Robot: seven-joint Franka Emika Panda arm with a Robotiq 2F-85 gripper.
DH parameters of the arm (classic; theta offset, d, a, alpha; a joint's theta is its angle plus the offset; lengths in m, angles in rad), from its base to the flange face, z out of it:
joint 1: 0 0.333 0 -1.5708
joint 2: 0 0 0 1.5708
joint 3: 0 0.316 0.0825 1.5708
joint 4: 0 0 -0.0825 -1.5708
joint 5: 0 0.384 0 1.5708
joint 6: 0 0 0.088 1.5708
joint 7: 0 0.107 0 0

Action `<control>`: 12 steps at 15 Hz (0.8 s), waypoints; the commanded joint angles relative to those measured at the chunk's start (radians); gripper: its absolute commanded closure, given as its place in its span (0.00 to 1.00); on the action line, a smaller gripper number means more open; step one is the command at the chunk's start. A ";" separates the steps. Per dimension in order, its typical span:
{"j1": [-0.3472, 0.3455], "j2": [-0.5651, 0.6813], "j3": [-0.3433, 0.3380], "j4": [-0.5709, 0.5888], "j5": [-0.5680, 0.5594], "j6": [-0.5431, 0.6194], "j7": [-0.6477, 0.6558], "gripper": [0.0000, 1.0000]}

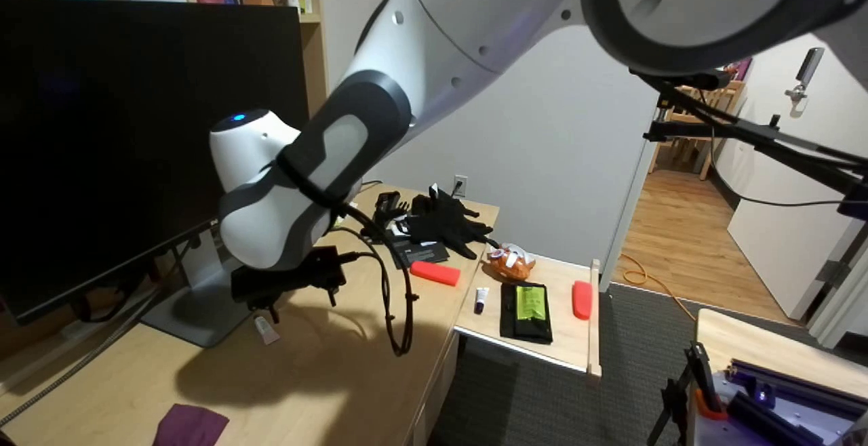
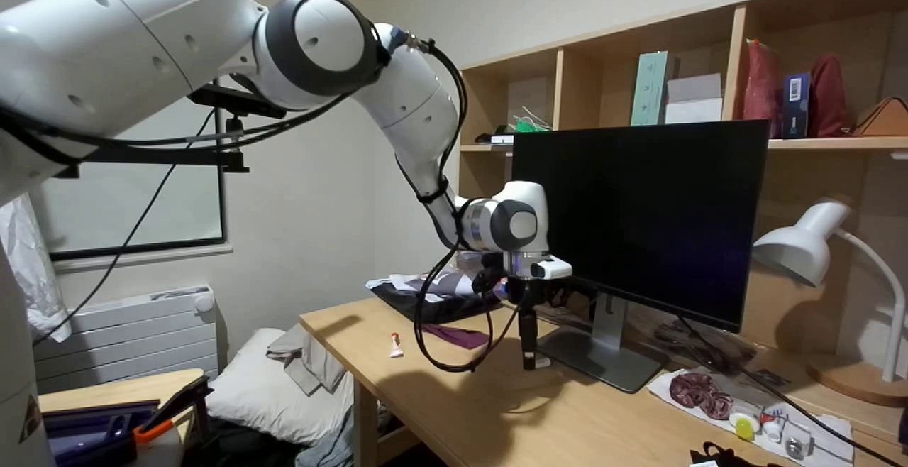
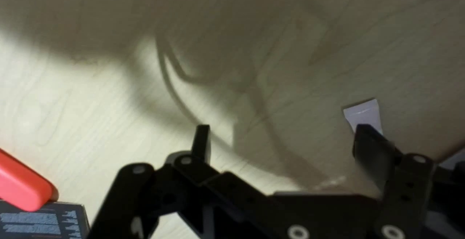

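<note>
- White tube (image 1: 266,330) lies on the desk (image 1: 271,385), near the gripper (image 1: 304,308), in an exterior view; we judge this an approach, next calling for alignment over the tube.
- In an exterior view, we locate the gripper near the monitor base (image 2: 610,363).
- Wrist view: we find jaws wide apart, nothing held; one finger (image 3: 373,157) overlaps the tube, contact unclear.

This looks like a room in a home, part study, part bedroom — a wooden desk (image 2: 589,424) bears a monitor (image 2: 638,218) and a white lamp (image 2: 794,250) before open shelves (image 2: 816,144), and a pillow (image 2: 255,396) lies near a wall heater (image 2: 135,328).
</note>
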 commanded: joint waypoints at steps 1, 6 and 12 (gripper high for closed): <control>0.016 0.015 -0.020 0.019 0.045 -0.001 -0.012 0.00; 0.008 0.032 -0.014 0.046 0.056 0.019 -0.054 0.00; 0.002 0.125 -0.001 0.165 0.079 0.024 -0.111 0.00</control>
